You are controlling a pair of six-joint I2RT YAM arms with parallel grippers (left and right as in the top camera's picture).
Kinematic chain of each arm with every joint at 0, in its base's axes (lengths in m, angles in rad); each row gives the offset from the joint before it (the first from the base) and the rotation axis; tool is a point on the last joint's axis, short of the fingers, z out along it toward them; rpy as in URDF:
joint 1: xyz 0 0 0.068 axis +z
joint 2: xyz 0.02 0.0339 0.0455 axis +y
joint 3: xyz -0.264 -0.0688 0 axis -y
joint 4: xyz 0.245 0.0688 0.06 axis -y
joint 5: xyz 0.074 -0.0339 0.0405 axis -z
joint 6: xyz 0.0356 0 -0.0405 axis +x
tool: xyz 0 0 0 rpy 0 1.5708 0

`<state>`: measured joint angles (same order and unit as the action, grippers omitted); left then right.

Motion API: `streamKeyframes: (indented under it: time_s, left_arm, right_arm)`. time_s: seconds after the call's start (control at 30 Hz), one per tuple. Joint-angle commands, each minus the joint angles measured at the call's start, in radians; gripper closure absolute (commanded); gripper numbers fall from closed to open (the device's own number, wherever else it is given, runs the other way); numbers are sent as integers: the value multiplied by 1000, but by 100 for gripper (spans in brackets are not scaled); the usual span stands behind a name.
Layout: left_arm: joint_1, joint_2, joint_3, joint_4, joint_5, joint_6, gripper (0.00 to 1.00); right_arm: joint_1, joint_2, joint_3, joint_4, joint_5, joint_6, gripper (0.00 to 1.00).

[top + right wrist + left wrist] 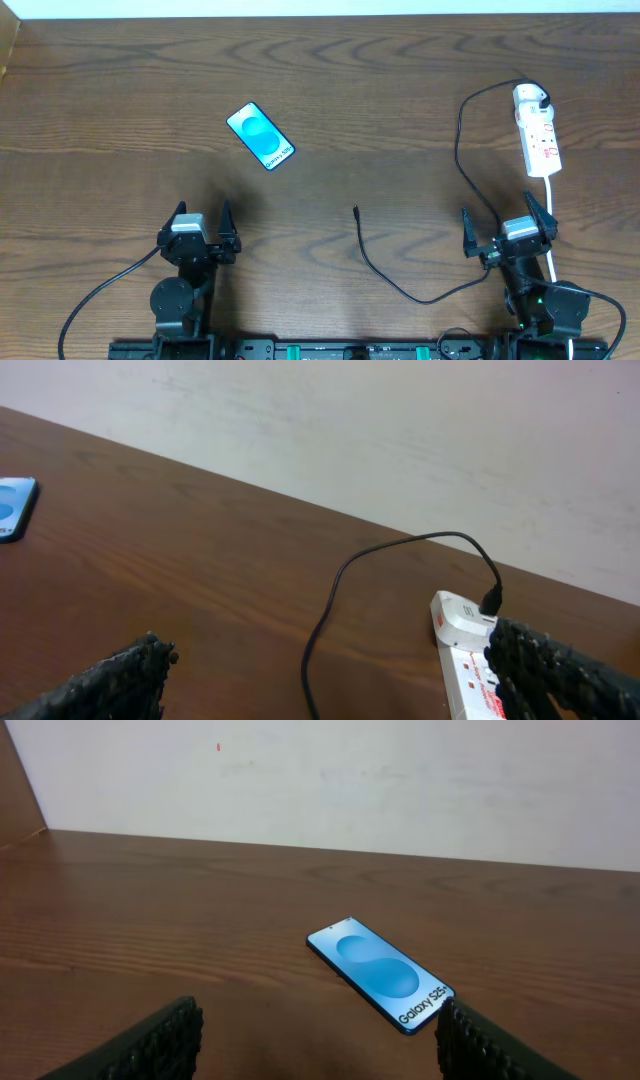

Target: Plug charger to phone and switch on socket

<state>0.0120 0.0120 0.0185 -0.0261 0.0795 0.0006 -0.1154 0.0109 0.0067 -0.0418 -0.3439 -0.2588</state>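
The phone lies flat and tilted on the wooden table, blue screen up; it also shows in the left wrist view and at the left edge of the right wrist view. The black charger cable runs from a white plug on the socket down and around to its free connector tip at mid-table. The socket also shows in the right wrist view, with the cable. My left gripper is open and empty, short of the phone. My right gripper is open and empty, near the socket's near end.
A white cord leaves the socket toward the right arm's base. A pale wall stands beyond the table's far edge. A wooden side panel rises at the far left corner.
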Motion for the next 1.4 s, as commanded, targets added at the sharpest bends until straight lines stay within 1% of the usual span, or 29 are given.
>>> streamKeyframes:
  time_s: [0.0, 1.2, 1.37]
  left_arm:
    - [-2, -6, -14, -37, 13, 6, 25]
    - [-2, -6, -14, -37, 13, 6, 25]
    - [-2, -6, -14, -37, -22, 6, 25]
  right_arm:
    - [5, -4, -1, -6, 1, -11, 1]
    - [5, -4, -1, -6, 1, -11, 1]
    - [5, -4, -1, -7, 1, -11, 1]
